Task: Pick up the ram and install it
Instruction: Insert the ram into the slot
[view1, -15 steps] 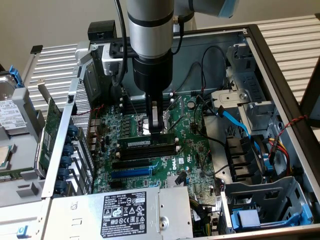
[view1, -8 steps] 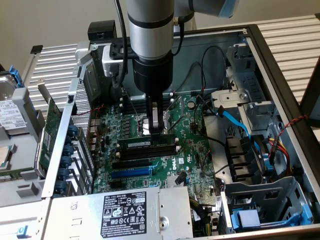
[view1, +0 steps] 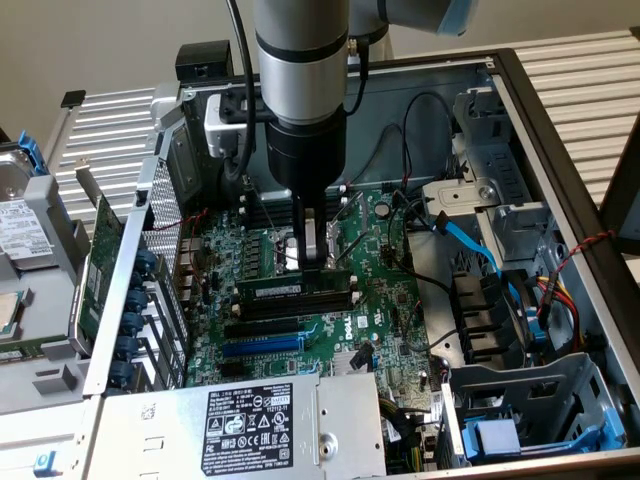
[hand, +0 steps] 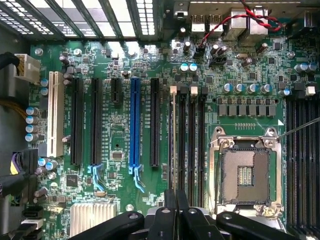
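The ram (view1: 280, 290) is a thin green stick with black chips and a white label. It stands on edge in a black memory slot on the motherboard (view1: 370, 320). In the wrist view the ram (hand: 173, 145) shows edge-on as a thin line in the outermost of the slots (hand: 192, 145), nearest the expansion slots. My gripper (view1: 318, 262) comes straight down onto the stick's top edge, toward its end on the exterior view's right. The black fingers (hand: 170, 207) sit close together, shut on the ram, with my gripper (hand: 176, 202) right over it.
An open CPU socket (hand: 245, 172) lies beside the memory slots. A blue expansion slot (hand: 134, 125) and black ones lie on the other side. The power supply (view1: 260, 420), a drive cage (view1: 520, 420), a blue cable (view1: 470, 245) and case walls ring the board.
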